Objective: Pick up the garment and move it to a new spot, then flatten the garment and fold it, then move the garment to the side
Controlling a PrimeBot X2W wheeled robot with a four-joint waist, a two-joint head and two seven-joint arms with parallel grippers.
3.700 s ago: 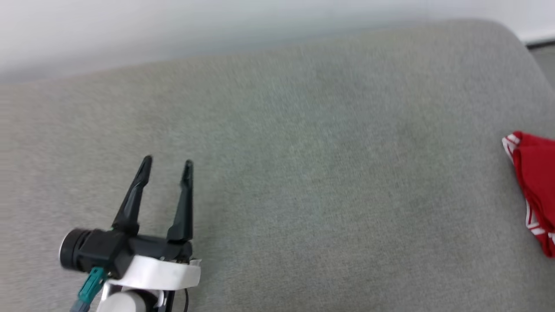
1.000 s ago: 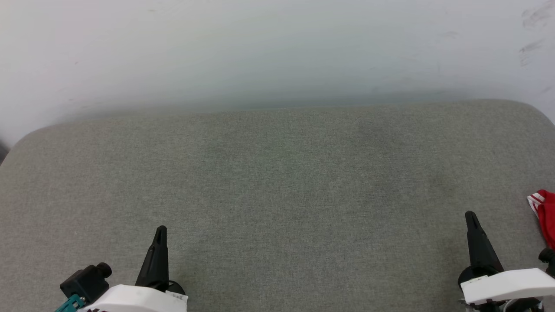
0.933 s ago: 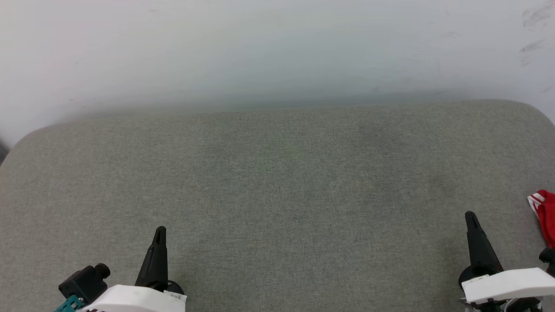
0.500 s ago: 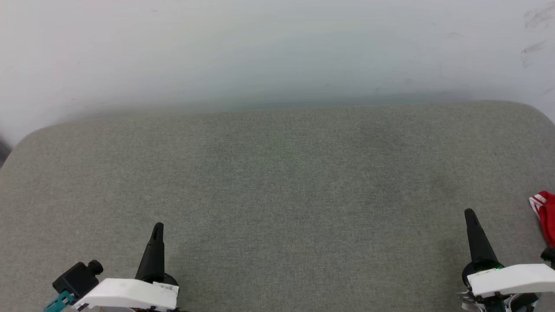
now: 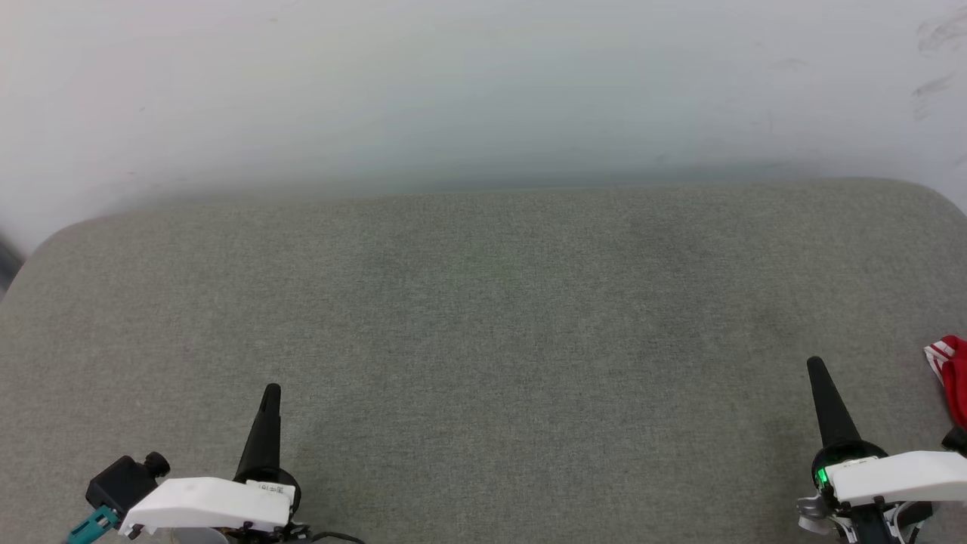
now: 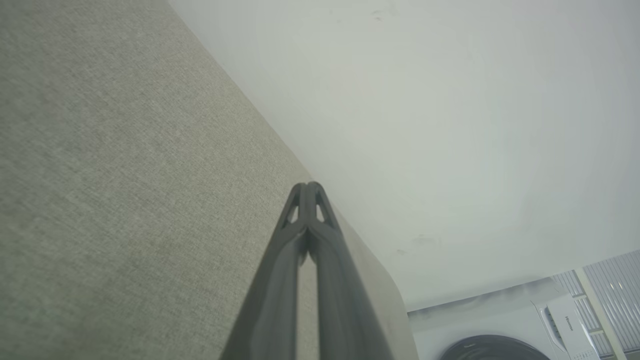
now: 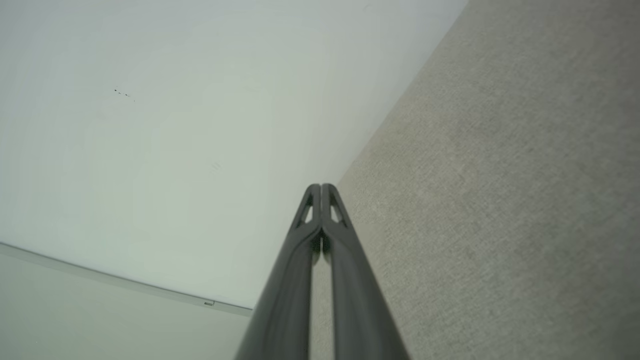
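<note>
Shifting slightly, left claw [image 5: 270, 391], right claw [image 5: 815, 364]; garment [image 5: 953, 370] unmoved

Wide grey woven-fabric pad [image 5: 483, 340] with rounded far corners, red garment [image 5: 958, 378] with white-striped trim at its right edge

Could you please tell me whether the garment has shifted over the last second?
No: the garment lies at the same spot by the grey cushion's right edge.

Grey fabric cushion [image 5: 483, 340] against white wall [image 5: 453, 91], washing machine [image 6: 500, 330] beyond.
</note>
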